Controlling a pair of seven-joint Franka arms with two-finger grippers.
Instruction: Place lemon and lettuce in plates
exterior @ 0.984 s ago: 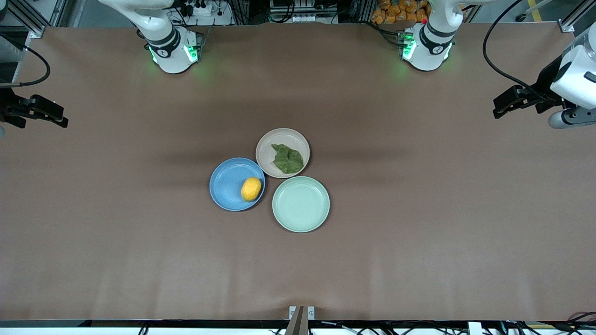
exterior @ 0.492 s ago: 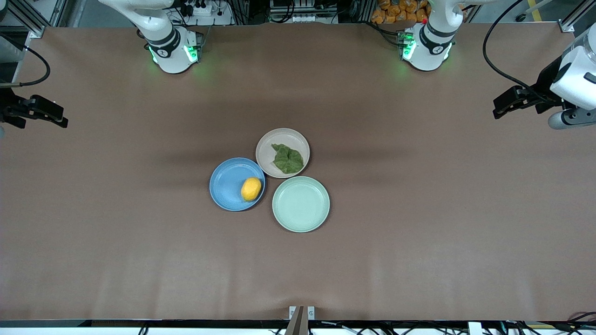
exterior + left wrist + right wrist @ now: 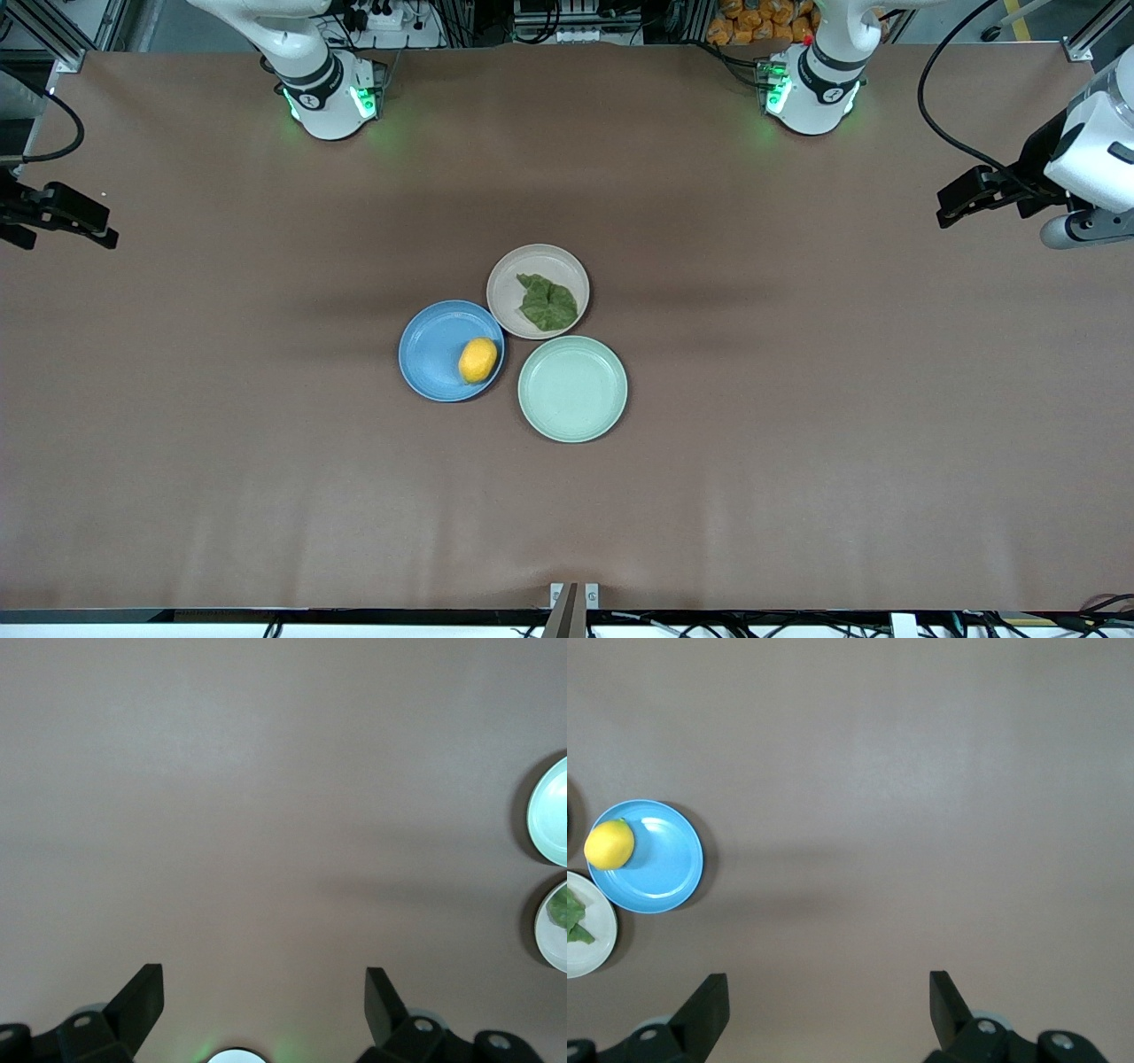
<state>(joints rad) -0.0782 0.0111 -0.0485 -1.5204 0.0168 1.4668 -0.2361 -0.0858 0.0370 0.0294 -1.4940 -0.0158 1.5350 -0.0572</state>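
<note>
The yellow lemon [image 3: 477, 360] lies in the blue plate [image 3: 430, 350] at mid table; both show in the right wrist view, lemon [image 3: 609, 843] in blue plate [image 3: 664, 864]. The green lettuce [image 3: 547, 302] lies in the beige-pink plate [image 3: 514, 279], whose edge shows in the right wrist view [image 3: 589, 930] and the left wrist view [image 3: 554, 930]. My right gripper [image 3: 827, 1010] is open and empty, high over bare table at the right arm's end. My left gripper [image 3: 264, 1005] is open and empty, high over bare table at the left arm's end.
An empty mint-green plate [image 3: 572, 388] touches the other two plates, nearer to the front camera; its edge shows in the left wrist view [image 3: 551, 806]. Brown table [image 3: 797, 399] spreads around the plates. Both arms' bases stand along the table's edge farthest from the front camera.
The right arm's hand has drawn slightly farther toward its end of the table and the left arm's hand has stayed about where it was. Lemon, lettuce and plates have not moved.
</note>
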